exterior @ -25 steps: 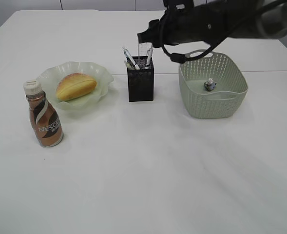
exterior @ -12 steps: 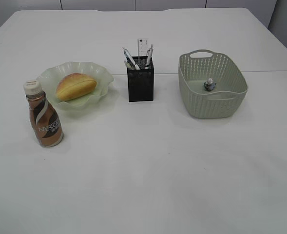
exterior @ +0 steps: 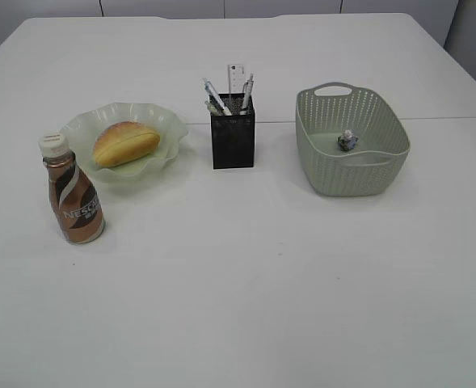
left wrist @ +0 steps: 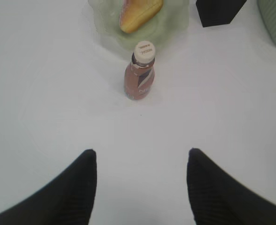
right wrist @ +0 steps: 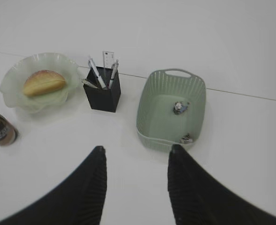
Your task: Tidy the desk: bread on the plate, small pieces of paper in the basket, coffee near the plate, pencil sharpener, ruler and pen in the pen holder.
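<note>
**Arms pulled back, tidy-up looking finished**

Gone from the exterior view is the dark arm that was reaching over the pen holder a second ago; nothing on the table is shifting otherwise. Going left to right: the coffee [exterior: 73,191] is standing upright just beside the plate [exterior: 165,121], which is carrying the bread [exterior: 125,143]. At centre, the pen holder [exterior: 233,142] is keeping the ruler [exterior: 236,79] and pens upright. On the right, the basket [exterior: 326,174] is holding two small pieces of paper [right wrist: 179,107]. The pencil sharpener is not showing.

The left end effector [left wrist: 141,187] is hanging open and empty above the coffee; the right end effector [right wrist: 137,183] is also standing open, holding nothing. Judging by this, the remaining step is simply retreating: both arms should be rising clear without brushing the bottle or basket rim.
</note>
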{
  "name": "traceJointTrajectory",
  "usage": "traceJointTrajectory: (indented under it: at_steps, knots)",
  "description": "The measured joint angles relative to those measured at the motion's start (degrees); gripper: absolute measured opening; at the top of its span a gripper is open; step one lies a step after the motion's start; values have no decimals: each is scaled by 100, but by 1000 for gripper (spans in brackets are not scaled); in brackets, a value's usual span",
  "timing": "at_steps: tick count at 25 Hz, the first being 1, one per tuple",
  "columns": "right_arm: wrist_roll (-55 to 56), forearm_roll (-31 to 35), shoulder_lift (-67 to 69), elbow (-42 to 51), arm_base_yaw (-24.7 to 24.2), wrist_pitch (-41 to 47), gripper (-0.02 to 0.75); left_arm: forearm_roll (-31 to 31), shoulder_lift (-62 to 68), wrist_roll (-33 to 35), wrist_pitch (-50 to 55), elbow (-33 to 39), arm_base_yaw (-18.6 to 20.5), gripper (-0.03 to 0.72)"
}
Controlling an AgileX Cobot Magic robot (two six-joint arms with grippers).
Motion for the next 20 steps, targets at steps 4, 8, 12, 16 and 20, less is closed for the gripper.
traceJointTrajectory:
  at_steps: [4, 8, 12, 16, 20]
  knots:
    - [-52, -176, -452, 0, 0, 372, 352, -13, -478, 22, 36, 0, 0, 441]
    - [-86, -202, -918, 0, 0, 394, 351, -171, -1101, 337, 59, -5, 0, 425]
    - [-96, -164, -1547, 45, 0, 408, 351, -436, -1746, 623, 83, 9, 0, 410]
    - [-394, 85, -2488, 674, 0, 408, 351, -434, -2530, 830, 83, 184, 0, 408]
    - [-805, 552, -3533, 1746, 0, 421, 351, -396, -3549, 1054, 97, 598, 0, 407]
